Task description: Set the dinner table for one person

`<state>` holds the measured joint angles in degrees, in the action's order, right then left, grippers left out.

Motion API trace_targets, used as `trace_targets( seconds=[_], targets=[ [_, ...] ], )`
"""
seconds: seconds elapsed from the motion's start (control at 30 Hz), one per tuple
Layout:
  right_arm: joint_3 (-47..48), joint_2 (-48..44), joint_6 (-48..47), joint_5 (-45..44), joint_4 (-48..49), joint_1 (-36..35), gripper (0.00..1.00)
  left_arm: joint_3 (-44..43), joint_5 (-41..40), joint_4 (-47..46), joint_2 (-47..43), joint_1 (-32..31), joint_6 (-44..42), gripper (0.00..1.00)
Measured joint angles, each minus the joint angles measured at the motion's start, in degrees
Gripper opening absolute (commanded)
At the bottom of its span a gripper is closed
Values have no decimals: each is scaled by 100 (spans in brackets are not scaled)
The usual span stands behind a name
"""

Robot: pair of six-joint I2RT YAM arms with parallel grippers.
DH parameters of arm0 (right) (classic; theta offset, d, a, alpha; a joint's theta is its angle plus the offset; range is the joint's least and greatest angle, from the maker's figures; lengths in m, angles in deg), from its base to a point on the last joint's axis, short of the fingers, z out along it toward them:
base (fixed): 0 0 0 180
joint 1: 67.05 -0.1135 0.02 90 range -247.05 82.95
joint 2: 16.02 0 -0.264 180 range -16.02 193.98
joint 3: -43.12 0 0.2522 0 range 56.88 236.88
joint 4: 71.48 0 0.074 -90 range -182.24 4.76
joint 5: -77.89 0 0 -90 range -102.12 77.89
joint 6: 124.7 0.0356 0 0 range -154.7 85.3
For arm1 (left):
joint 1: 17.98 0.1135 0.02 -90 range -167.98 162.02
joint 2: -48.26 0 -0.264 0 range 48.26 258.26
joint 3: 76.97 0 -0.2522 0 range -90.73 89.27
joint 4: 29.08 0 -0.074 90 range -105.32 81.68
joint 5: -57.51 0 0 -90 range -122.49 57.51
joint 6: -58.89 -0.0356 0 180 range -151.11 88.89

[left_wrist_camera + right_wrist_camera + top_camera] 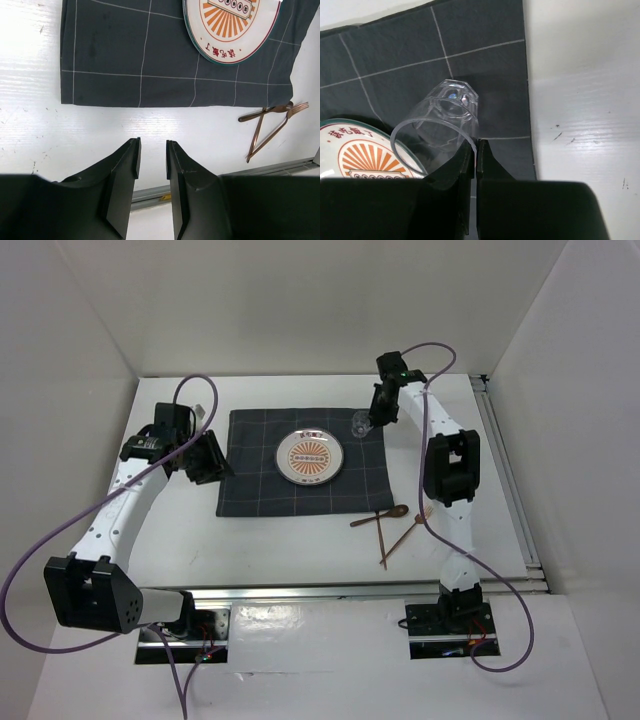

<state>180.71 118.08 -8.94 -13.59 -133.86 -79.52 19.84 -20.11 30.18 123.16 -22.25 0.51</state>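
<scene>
The setting is judged to be partly done. A dark grey checked cloth mat is spread in the middle of the plain white rectangular surface, which is bounded by a metal rail at its near edge. A round white plate with an orange sunburst pattern is laid on the mat, slightly right of its centre. A clear faceted drinking glass is seen mouth-up at the mat's far right corner, just beside the plate. Its wall is pinched between the closed jaws of the right claw; whether its base rests on the cloth or is held just above it cannot be told. The placing of the glass is therefore taken as the step in hand, with release not yet made. The copper-brown metal cutlery, a fork among it, lies crossed in a loose heap off the mat's near right corner and is yet to be laid beside the plate. The left claw is held parted and empty over bare surface near the mat's left edge.
</scene>
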Motion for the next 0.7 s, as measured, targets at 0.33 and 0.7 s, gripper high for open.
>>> trace_targets(
  seconds=[0.33,0.7],
  targets=[
    [48,66,46,42,24,52,70,155,-2,79,-4,0,-24,45],
    [160,-223,-81,59,90,76,100,74,144,345,-144,-20,-192,83]
  ],
)
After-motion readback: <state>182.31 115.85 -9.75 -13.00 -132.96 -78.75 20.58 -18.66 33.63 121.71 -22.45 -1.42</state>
